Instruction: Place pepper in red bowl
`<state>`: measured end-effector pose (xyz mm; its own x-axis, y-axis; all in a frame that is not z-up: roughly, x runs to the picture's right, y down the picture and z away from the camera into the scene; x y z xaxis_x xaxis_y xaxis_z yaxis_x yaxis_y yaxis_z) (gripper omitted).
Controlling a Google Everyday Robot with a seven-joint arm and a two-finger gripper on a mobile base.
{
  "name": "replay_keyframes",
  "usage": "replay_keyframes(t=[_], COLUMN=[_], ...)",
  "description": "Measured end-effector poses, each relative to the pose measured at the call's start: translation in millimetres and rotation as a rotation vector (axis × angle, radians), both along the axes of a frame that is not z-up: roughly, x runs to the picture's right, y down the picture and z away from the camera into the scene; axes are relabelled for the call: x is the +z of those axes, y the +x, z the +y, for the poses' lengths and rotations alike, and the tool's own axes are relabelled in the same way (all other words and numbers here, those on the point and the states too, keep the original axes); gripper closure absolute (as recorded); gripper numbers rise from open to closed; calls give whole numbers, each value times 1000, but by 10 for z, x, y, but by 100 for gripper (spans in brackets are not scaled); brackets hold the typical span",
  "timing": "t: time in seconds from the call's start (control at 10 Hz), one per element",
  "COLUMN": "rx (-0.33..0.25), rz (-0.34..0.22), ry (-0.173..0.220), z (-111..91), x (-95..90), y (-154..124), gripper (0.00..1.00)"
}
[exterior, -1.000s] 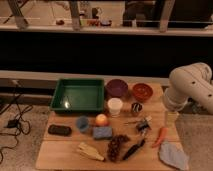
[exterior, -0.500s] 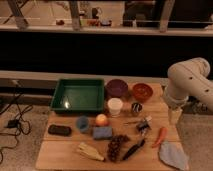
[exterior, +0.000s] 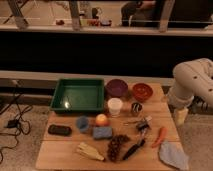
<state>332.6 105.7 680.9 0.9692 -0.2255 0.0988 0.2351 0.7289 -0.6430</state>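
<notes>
The pepper [exterior: 160, 136], slim and orange-red, lies on the wooden table [exterior: 60, 152] near its right front, beside a grey cloth. At the back right of the table stands the red bowl [exterior: 142, 91], with nothing visible in it. My white arm [exterior: 192, 82] bends in from the right edge of the view. Its gripper [exterior: 181, 116] hangs as a pale end piece just past the table's right edge, to the upper right of the pepper and below the bowl. It touches neither of them.
A green tray [exterior: 78, 95] and a dark purple bowl [exterior: 116, 87] stand at the back. Mid-table are a white cup [exterior: 115, 106], metal cup [exterior: 136, 107], orange ball [exterior: 101, 119] and blue sponge [exterior: 102, 132]. A black-handled tool [exterior: 134, 148] and grey cloth [exterior: 174, 154] lie near the pepper.
The arm has drifted slightly to the right. Nothing on the table has moved.
</notes>
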Motion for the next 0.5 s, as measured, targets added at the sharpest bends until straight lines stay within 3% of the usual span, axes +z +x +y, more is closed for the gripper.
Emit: replay_keyframes(t=[0.2, 0.5], rx=[12, 14], rz=[42, 46], ry=[-43, -44], z=[23, 35], x=[43, 34], y=[93, 121], gripper=[20, 20])
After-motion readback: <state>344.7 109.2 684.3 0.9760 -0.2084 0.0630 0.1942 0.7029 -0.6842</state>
